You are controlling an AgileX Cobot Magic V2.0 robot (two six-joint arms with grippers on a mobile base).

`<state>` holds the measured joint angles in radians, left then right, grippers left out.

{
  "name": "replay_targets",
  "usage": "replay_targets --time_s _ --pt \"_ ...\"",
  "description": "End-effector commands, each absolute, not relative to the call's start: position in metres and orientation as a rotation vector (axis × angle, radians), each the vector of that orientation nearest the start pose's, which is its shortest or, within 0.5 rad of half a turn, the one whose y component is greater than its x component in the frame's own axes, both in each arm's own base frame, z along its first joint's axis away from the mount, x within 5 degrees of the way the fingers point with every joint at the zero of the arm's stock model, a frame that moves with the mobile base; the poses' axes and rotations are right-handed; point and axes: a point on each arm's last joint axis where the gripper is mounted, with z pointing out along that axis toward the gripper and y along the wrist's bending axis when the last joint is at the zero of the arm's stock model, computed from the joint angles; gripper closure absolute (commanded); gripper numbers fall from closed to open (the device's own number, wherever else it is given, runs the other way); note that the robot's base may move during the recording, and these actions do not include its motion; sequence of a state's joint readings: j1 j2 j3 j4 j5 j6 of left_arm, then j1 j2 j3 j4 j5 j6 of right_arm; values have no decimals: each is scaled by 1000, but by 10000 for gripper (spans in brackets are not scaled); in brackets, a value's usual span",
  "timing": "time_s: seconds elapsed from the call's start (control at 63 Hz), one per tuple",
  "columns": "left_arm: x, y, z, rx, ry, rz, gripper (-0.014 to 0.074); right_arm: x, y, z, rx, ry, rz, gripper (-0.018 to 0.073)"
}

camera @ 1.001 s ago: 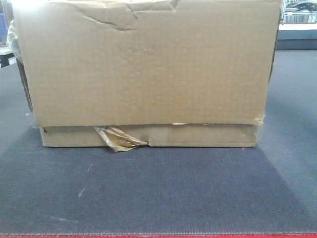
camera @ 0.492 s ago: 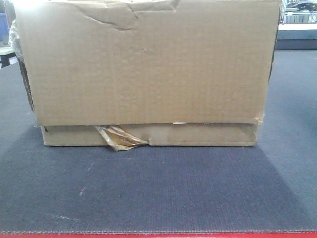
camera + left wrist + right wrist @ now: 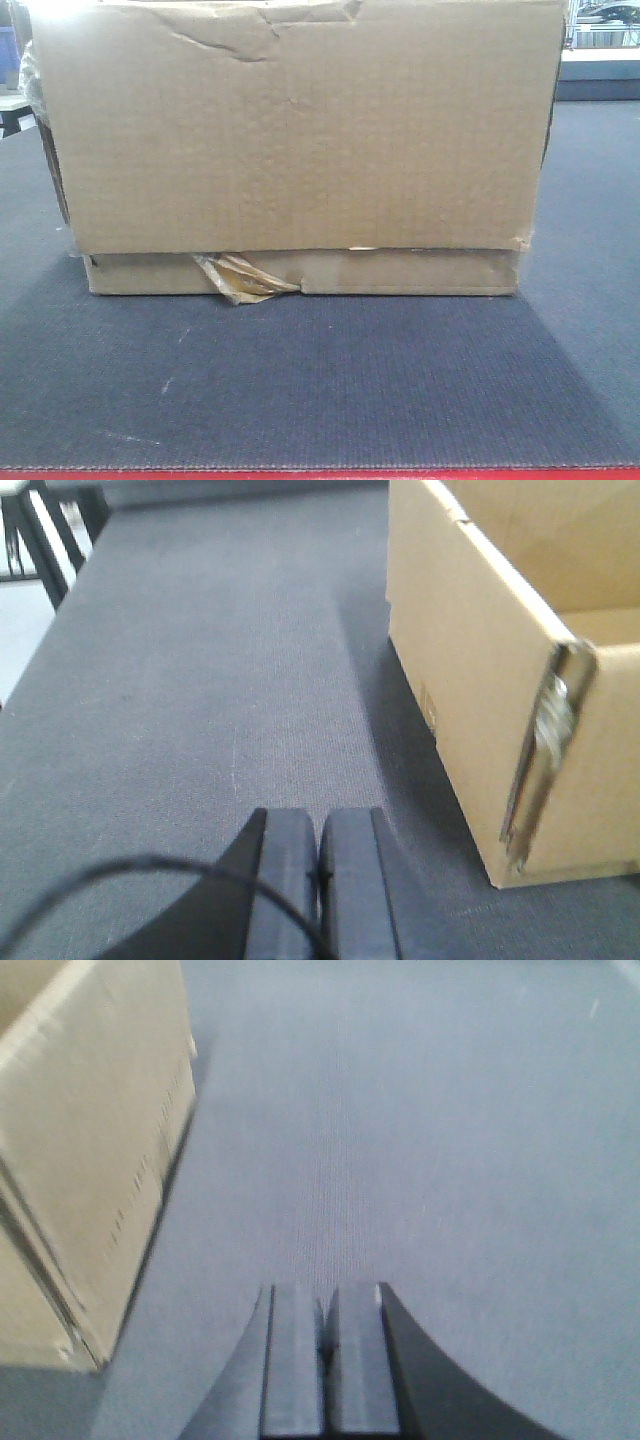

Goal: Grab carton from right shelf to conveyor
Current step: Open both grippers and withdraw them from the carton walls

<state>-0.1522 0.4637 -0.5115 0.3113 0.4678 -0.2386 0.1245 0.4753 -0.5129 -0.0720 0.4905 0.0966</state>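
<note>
The carton (image 3: 300,140) sits on the conveyor (image 3: 320,390), filling the upper front view, torn tape (image 3: 240,278) at its lower flap; only this view shows the red edge. The left gripper (image 3: 318,875), pressed together, sees the open top at right. The right gripper (image 3: 326,1355), likewise closed, sees faint unreadable print at left.

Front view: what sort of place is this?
Probably a warehouse or parcel-handling line. A large, creased brown corrugated carton with a frayed tan tape strip sits on a wide dark grey woven conveyor belt with a thin red edge; both grippers are off it.
</note>
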Motion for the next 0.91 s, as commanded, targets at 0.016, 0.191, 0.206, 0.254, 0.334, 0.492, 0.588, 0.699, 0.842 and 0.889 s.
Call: replay_targets --time_s 0.016,0.191,0.206,0.254,0.334,0.492,0.588,0.699,0.842,0.889 --pt "78 0 311 77 1773 32 594 76 6 312 -75 1788 62 634" --pt "56 3 316 63 1663 21 594 42 2 321 -64 1578 75 634" --pt "55 3 316 62 1656 21 594 40 2 322 -63 1565 76 634" --pt "50 4 318 59 1631 18 594 31 1 323 -61 1524 76 634" --pt "45 5 319 55 1605 15 594 24 0 324 -59 1487 78 634" --pt "43 5 319 53 1594 15 594 23 0 325 -59 1471 79 634" --pt "43 5 319 53 1594 15 594 23 0 325 -59 1469 80 634" --pt "43 5 319 53 1594 15 594 23 0 325 -59 1469 80 634" --pt "43 5 319 53 1594 15 594 23 0 325 -59 1469 80 634" --pt "43 5 319 53 1594 15 594 23 0 325 -59 1469 80 634"
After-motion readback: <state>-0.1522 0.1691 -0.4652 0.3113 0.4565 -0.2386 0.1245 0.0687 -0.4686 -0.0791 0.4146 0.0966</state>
